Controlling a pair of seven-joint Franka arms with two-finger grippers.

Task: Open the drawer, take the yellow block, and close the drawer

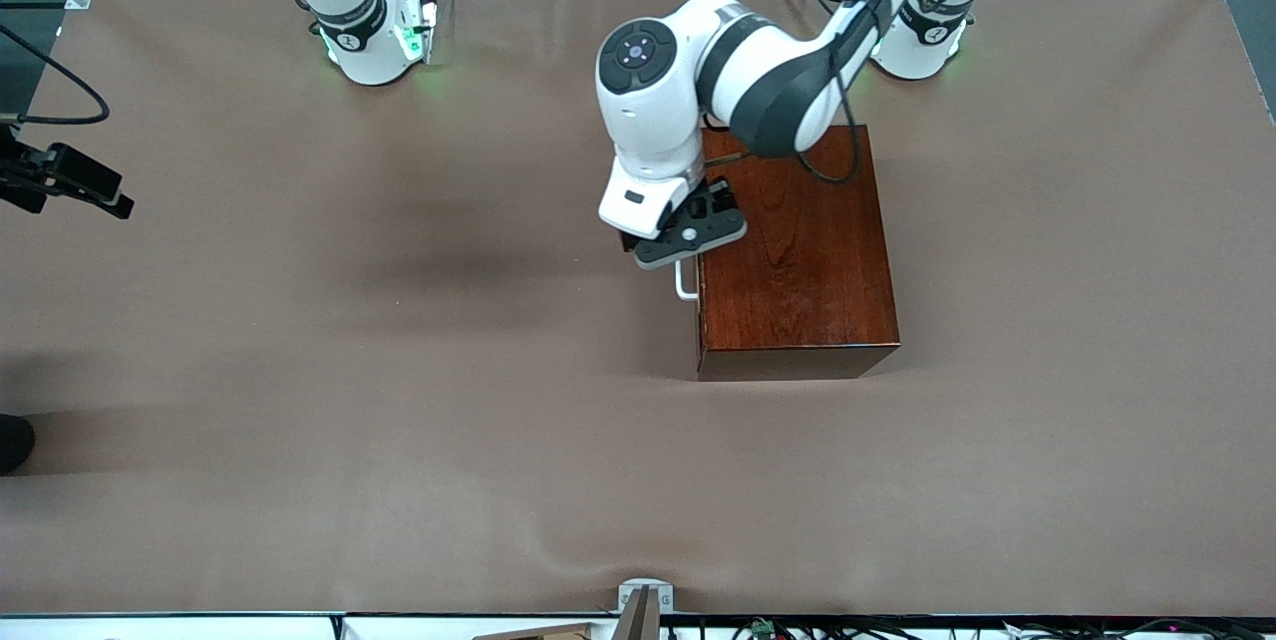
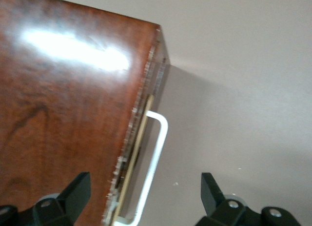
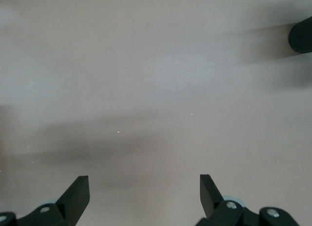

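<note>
We judge the main hazard to be the wooden box (image 1: pixel 797 256) itself: it stands loose on the surface (image 1: pixel 399 421), toward the left arm's end, and a pull on the handle could drag the whole box along instead of freeing the drawer (image 2: pixel 127 179), since nothing braces it. The brown covering shows ripples and could bunch up under a sliding box. The drawer is shut, with only a pale sliver of its front showing in the left wrist view; the yellow block is not visible in any view and is presumably inside.

A second risk lies at the handle (image 1: pixel 685 282), a thin white bar on the box face toward the right arm's end. The left gripper (image 1: pixel 688 236) hovers above it with fingers (image 2: pixel 78 192) spread wide, one over the box top and the other over the bare surface. If it descends in this alignment, we expect the inner finger to strike the box edge rather than straddle the bar.

The right gripper (image 3: pixel 144 196) waits over bare surface at the right arm's end, fingers wide and empty; in the front view it is at the left edge of the frame.

Around the surface we note aluminium framing at the corners and cabling along the nearest edge.
</note>
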